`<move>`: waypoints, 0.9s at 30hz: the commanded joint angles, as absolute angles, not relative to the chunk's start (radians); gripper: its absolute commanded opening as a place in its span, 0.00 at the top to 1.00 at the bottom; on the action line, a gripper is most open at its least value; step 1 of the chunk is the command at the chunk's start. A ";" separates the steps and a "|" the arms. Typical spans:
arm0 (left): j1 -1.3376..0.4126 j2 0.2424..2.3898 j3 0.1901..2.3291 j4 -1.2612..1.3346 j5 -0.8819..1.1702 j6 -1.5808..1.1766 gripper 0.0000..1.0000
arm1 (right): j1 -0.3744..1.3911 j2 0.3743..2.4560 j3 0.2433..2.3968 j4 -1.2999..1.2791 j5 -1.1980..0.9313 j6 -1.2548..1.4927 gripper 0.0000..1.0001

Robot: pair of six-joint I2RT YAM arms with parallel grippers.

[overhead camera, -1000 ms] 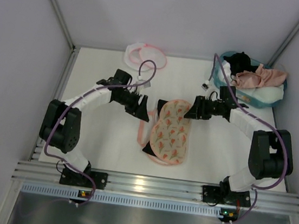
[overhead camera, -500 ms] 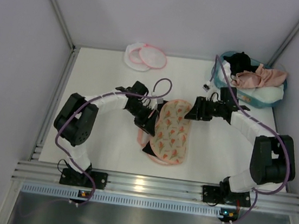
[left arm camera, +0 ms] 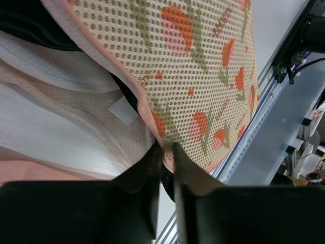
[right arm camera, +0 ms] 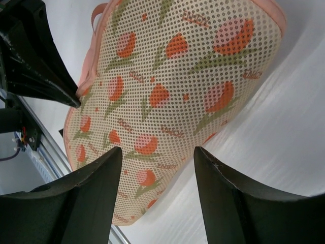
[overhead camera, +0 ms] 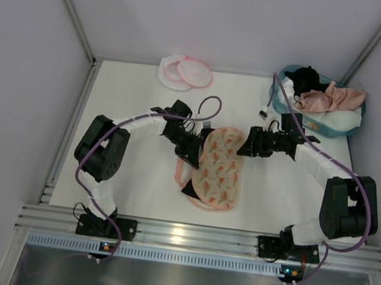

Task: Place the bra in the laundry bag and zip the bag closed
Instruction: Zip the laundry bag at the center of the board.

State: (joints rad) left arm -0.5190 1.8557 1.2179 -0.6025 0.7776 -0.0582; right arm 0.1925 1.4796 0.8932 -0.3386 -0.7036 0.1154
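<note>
My left gripper [overhead camera: 190,154] sits at the left edge of the peanut-shaped padded bra printed with orange flowers and edged in pink trim [overhead camera: 218,168], which lies lengthwise near the middle of the white table [overhead camera: 130,177]. In my left wrist view the two black fingers [left arm camera: 142,175] are drawn narrow, almost together, and the pink-trimmed rim of the padded piece [left arm camera: 203,76] is nipped between their tips, so this gripper [left arm camera: 165,148] has closed on that edge. White and pale pink fabric layers show under the lifted rim, with something black beneath them that I cannot identify. My right gripper [overhead camera: 248,144] hovers just beside the far right lobe of the same piece. Its fingers [right arm camera: 91,198] stand wide apart with nothing between them. Through the gap of this gripper [right arm camera: 157,152] I look down on the dotted, flowered surface [right arm camera: 167,96], with the black tip of my left gripper at its far edge. The salmon-pink satin garment [overhead camera: 329,97] is well apart from both grippers. It is heaped in the teal basket [overhead camera: 324,131] at the far right corner, next to a black garment and above a pale one. The round white mesh laundry bag with a pink zipper rim [overhead camera: 185,71] lies flat at the far edge, left of centre. Its two discs overlap and neither gripper touches it.
</note>
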 commanded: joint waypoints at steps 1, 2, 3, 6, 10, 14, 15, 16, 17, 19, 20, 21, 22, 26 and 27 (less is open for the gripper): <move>-0.515 1.873 1.255 -0.601 0.749 -0.064 0.86 | 0.186 1.439 0.881 -0.330 -0.693 0.094 0.40; -0.514 1.878 1.249 -0.601 0.724 -0.077 0.98 | 0.183 1.440 0.877 -0.331 -0.692 0.092 0.40; -0.509 1.882 1.244 -0.601 0.689 -0.080 1.00 | 0.170 1.440 0.874 -0.334 -0.690 0.092 0.39; -0.499 1.905 1.229 -0.601 0.586 -0.074 1.00 | 0.147 1.457 0.864 -0.344 -0.693 0.092 0.40; -0.491 1.963 1.236 -0.601 0.494 -0.077 1.00 | 0.129 1.471 0.851 -0.345 -0.706 0.092 0.40; -0.488 2.008 1.226 -0.600 0.420 -0.075 1.00 | 0.127 1.474 0.827 -0.309 -0.733 0.121 0.40; -0.489 2.017 1.220 -0.600 0.411 -0.077 1.00 | 0.126 1.477 0.810 -0.290 -0.745 0.133 0.41; -0.488 2.029 1.207 -0.594 0.407 -0.080 1.00 | 0.127 1.480 0.799 -0.272 -0.782 0.147 0.41; -0.489 2.037 1.204 -0.592 0.403 -0.081 1.00 | 0.127 1.494 0.790 -0.226 -0.805 0.179 0.41; -0.489 2.058 1.206 -0.594 0.388 -0.080 1.00 | 0.127 1.512 0.758 -0.171 -0.877 0.219 0.42; -0.488 2.065 1.206 -0.594 0.384 -0.078 1.00 | 0.126 1.532 0.747 -0.132 -0.902 0.268 0.43; -0.486 2.071 1.206 -0.592 0.380 -0.080 1.00 | 0.129 1.545 0.723 -0.065 -0.923 0.293 0.43; -0.485 2.078 1.204 -0.592 0.379 -0.078 1.00 | 0.130 1.557 0.712 -0.023 -0.958 0.316 0.43; -0.480 2.089 1.203 -0.592 0.391 -0.078 1.00 | 0.146 1.635 0.660 0.147 -1.023 0.424 0.44; -0.479 2.094 1.204 -0.592 0.394 -0.078 1.00 | 0.146 1.650 0.638 0.226 -1.052 0.445 0.44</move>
